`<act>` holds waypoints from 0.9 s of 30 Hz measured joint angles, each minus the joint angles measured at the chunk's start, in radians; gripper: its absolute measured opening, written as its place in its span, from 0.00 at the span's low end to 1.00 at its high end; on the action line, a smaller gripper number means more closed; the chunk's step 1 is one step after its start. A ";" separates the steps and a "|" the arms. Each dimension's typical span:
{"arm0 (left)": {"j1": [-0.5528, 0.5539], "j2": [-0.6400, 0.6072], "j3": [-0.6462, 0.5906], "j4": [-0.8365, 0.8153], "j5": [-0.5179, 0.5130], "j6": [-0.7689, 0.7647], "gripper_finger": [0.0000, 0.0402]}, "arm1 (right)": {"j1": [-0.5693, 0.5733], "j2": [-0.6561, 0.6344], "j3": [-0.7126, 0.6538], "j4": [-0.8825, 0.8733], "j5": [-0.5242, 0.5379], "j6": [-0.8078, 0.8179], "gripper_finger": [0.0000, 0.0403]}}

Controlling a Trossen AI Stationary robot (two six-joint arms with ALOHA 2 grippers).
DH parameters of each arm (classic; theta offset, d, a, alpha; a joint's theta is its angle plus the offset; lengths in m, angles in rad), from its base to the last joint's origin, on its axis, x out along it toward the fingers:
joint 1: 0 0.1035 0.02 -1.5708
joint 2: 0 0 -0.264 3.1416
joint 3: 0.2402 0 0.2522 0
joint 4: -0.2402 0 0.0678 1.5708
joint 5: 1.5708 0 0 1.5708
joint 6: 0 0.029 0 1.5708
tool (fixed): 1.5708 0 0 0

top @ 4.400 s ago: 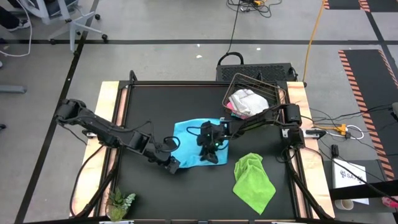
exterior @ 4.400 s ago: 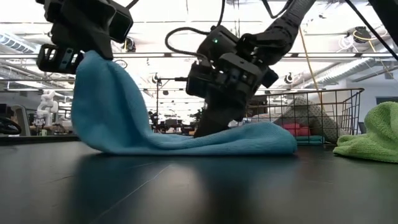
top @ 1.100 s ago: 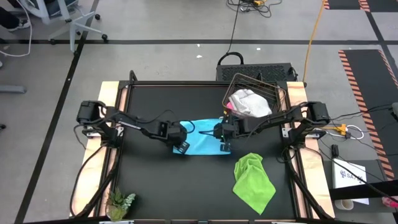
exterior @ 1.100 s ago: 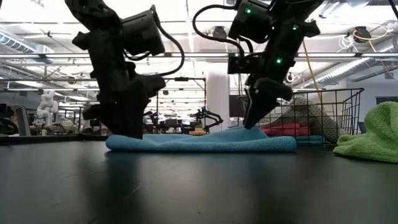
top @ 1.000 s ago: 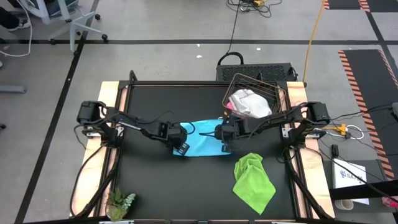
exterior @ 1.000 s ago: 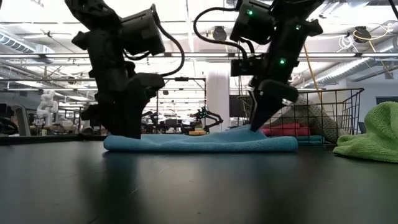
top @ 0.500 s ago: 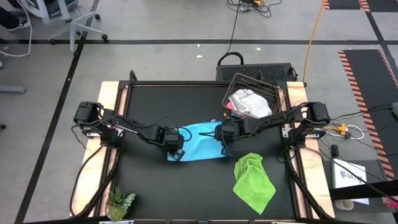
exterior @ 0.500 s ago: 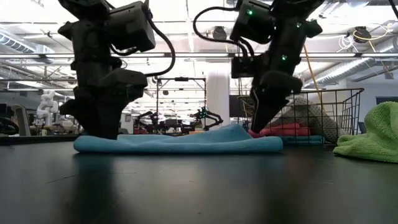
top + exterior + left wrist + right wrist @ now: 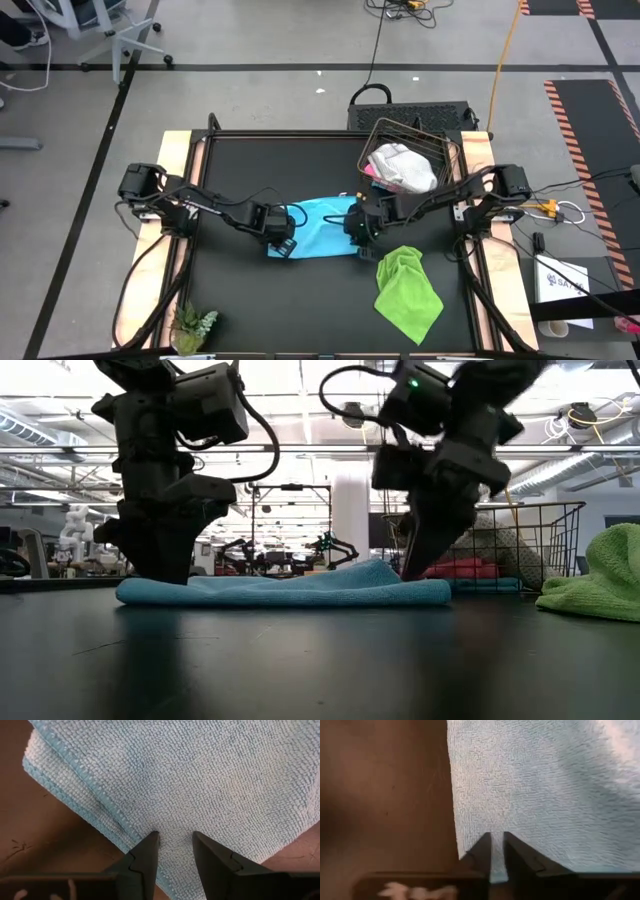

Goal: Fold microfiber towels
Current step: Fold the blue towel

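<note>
A light blue towel (image 9: 318,228), folded into a flat strip, lies on the black table top (image 9: 240,290) at its middle. My left gripper (image 9: 283,243) stands on the strip's left end (image 9: 135,592), part open. My right gripper (image 9: 357,230) is at the strip's right end (image 9: 430,590), its fingers nearly together on top of the cloth, holding none. A lime green towel (image 9: 408,290) lies crumpled on the table to the near right. My left gripper rests part open on the folded towel beside the hemmed edges (image 9: 107,817) at its left end; two stacked hems show there. The fingers point steeply down from above. The towel lies flat on the table. My right gripper is closing on top of the towel (image 9: 497,862), close to a corner (image 9: 461,856) at the right end. It comes slanting down from the table's right side. How many layers lie there, I cannot tell. The towel rests on the table.
A wire basket (image 9: 442,150) at the far right holds a white-grey towel (image 9: 400,165) and a pink one (image 9: 368,172). A small green plant (image 9: 192,325) stands at the near left corner. Bare table lies along the left and near sides.
My left gripper has gone toward the table's left edge and a little nearer, and the whole folded towel has slid left with it, staying flat. My right gripper has tipped over and sunk a little onto the towel's right end.
</note>
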 joint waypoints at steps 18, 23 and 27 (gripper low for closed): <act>0.000 0.000 0.001 0.012 0.003 -0.005 0.32 | 0.070 -0.036 -0.216 0.161 -0.213 0.297 0.00; 0.000 0.000 0.001 0.001 0.002 -0.009 0.32 | 0.062 -0.130 -0.220 0.130 -0.094 0.245 0.00; -0.004 -0.016 -0.001 0.012 -0.004 0.001 0.32 | 0.045 -0.233 -0.219 0.141 -0.019 0.188 0.00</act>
